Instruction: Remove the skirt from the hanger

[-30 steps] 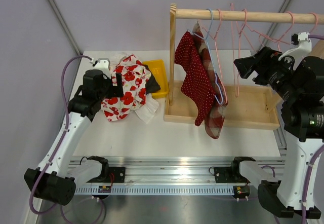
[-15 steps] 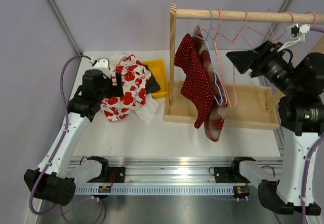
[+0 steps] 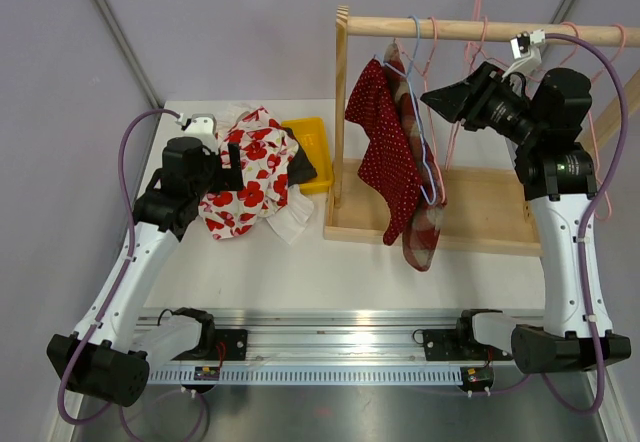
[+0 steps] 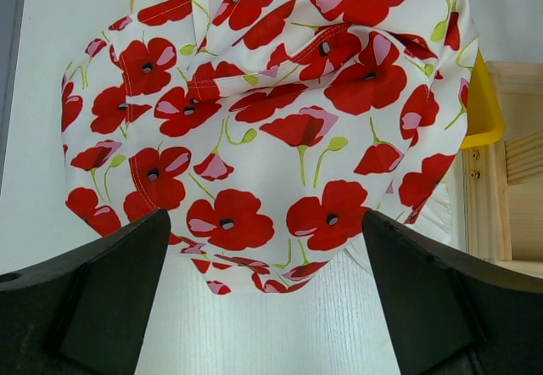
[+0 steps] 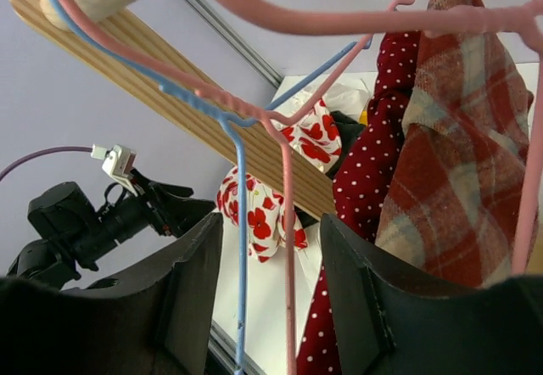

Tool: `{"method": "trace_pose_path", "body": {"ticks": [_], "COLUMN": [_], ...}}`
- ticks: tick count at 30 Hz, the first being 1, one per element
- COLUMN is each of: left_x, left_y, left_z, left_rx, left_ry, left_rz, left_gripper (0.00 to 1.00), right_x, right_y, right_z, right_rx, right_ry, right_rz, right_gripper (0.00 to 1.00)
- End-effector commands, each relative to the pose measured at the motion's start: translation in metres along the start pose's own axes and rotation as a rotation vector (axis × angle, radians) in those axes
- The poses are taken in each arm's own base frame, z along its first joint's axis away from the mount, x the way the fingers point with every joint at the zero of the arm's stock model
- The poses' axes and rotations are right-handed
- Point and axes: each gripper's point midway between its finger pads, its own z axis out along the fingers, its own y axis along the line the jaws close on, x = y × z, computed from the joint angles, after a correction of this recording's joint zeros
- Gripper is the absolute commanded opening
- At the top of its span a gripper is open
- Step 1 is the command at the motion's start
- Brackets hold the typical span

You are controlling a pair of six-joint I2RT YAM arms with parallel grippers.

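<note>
1. Top external view: the right gripper (image 3: 430, 97) has moved further left just under the wooden rail (image 3: 520, 32), nose towards the hangers near its left end
2. Its jaws have narrowed on the way but stand apart, clamping nothing
3. The red dotted garment (image 3: 385, 152) and plaid garment (image 3: 425, 232) hang together under the rail's left end, undisturbed; one should be the skirt, and I cannot tell which
4. Judgement: approach done, grasp on a hanger not yet made
5. Only the right wrist view shows the pink hanger (image 5: 288, 307) wire passing between the fingers without touching them, and the blue hanger (image 5: 240, 265) just beside it
6. The left wrist view shows the left gripper (image 4: 265, 222) with jaws wide apart, empty, over the floral garment (image 4: 280, 120), well left of the rail; unchanged
</note>
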Motion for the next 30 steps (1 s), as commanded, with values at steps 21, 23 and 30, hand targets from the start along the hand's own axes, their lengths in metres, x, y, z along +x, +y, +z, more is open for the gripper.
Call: {"method": "trace_pose_path", "body": {"ticks": [21, 23, 30], "left_x": [-0.035, -0.049, -0.105], "left_y": [-0.024, -0.035, -0.142], "left_z": [-0.024, -0.038, -0.118], "left_rx": [0.103, 0.109, 0.411], "left_ry": [-0.139, -0.173, -0.285], "left_rz": [0.038, 0.088, 0.194], "left_gripper": [0.99, 0.99, 0.99], "right_x": [-0.015, -0.027, -0.026], "right_y": [0.007, 0.009, 0.027], "right_z": [-0.025, -0.037, -0.081], "right_rx": [0.119, 0.174, 0.221], "right_ry": [-0.096, -0.134, -0.198], "right_rz": [-0.165, -0.201, -0.218], "right_gripper": [0.00, 0.00, 0.00]}}
